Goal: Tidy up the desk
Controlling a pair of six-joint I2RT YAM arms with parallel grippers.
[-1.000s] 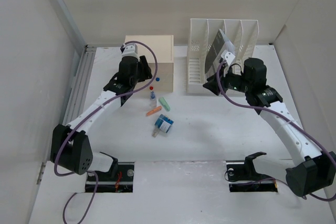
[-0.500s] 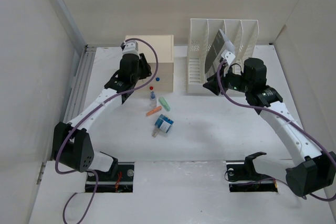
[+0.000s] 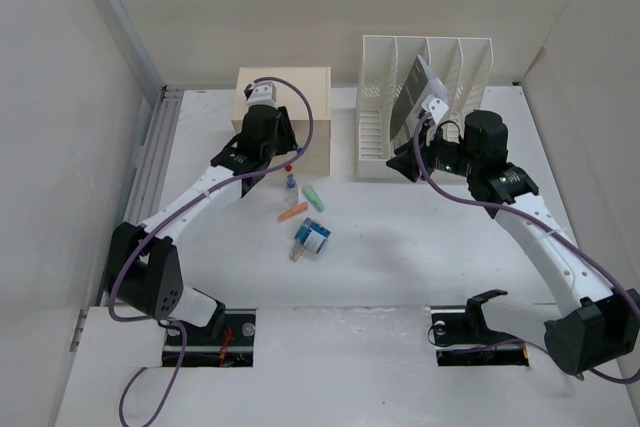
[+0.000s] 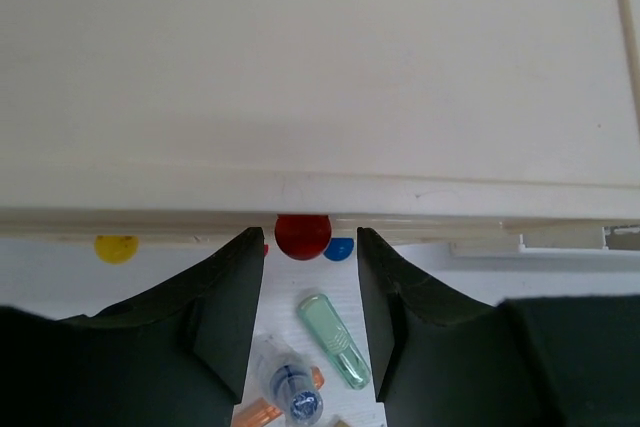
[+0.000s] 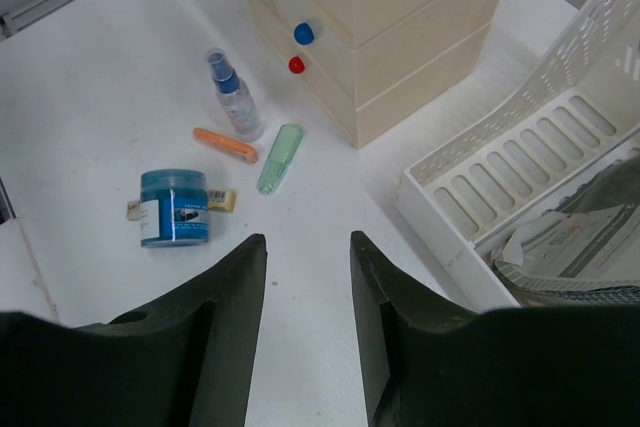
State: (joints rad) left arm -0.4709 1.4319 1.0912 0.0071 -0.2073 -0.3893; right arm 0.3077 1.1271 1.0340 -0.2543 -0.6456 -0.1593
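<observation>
White desk (image 3: 400, 247) spreads under everything. Left end effector (image 4: 310, 245) brackets the red knob (image 4: 302, 235), jaws part-open, not gripping; pulling now would likely slip off. Right end effector (image 5: 307, 243) hovers part-open, empty.

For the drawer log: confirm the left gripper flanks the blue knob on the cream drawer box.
Wrong knob: the left gripper flanks the red knob, not the blue knob, on the cream drawer box. The left wrist view shows it.

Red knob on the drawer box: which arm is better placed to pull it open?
Left. The left gripper brackets the red knob at the drawer box front, jaws open. The right gripper hovers beside the file rack, farther away.
</observation>
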